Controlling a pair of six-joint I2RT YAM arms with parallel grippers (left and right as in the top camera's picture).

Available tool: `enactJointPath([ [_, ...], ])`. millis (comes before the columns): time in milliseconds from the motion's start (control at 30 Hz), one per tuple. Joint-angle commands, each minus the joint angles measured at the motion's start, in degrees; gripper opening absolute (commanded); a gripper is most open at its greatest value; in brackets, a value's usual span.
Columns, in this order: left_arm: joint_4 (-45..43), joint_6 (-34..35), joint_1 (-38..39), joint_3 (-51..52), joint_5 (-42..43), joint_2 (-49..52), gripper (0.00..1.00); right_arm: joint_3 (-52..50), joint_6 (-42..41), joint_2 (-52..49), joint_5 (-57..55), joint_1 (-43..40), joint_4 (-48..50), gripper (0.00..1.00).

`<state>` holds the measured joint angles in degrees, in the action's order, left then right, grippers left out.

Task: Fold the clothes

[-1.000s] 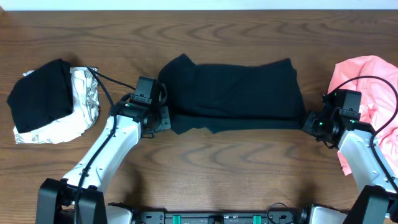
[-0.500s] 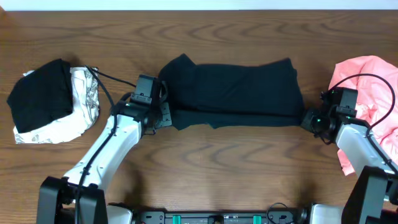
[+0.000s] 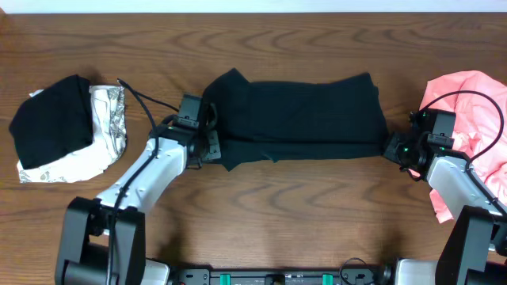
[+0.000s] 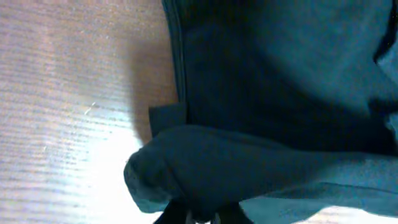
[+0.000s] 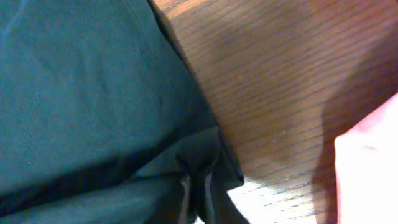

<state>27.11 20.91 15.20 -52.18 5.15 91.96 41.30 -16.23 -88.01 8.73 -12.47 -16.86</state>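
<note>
A plain black T-shirt (image 3: 297,115) lies spread across the middle of the wooden table, its near edge lifted and partly folded back. My left gripper (image 3: 212,149) is shut on the shirt's near left corner; the left wrist view shows the bunched black fabric (image 4: 205,180) pinched in my fingers (image 4: 202,216). My right gripper (image 3: 390,148) is shut on the near right corner, and the right wrist view shows the black cloth (image 5: 93,106) gathered between the fingers (image 5: 196,186).
A folded black garment (image 3: 51,119) lies on a white-grey patterned one (image 3: 103,138) at the far left. A salmon-pink garment (image 3: 467,119) is heaped at the right edge, partly under my right arm; it also shows in the right wrist view (image 5: 367,174).
Both grippers have moved away from me with the shirt's near edge, lowering it a little. The strip of cloth in front has narrowed.
</note>
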Motion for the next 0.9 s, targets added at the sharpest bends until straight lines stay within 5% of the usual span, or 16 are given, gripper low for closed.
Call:
enactJointPath([
  [0, -0.7, 0.0, -0.2, -0.5, -1.8, 1.4, 0.17, 1.1, -0.5, -0.2, -1.1, -0.2, -0.1, 0.16],
  [67, -1.2, 0.0, -0.2, -0.5, -1.8, 2.1, 0.31, 1.1, -0.5, -0.2, -1.0, -0.2, -0.3, 0.3],
  [233, -1.7, 0.0, -0.2, -0.6, -1.8, 2.5, 0.63, 1.1, -0.5, -0.2, -1.0, -0.2, -0.5, 0.34],
  [633, 10.5, -0.2, -0.2, -1.7, 1.4, -8.7, 0.67, 1.5, 11.5, 3.4, 10.0, 0.0, -0.6, 0.38],
  [867, 12.3, 0.1, 0.0, -1.4, 8.9, -11.5, 0.67, 2.2, 20.0, 12.3, 16.0, 7.6, -1.7, 0.34],
])
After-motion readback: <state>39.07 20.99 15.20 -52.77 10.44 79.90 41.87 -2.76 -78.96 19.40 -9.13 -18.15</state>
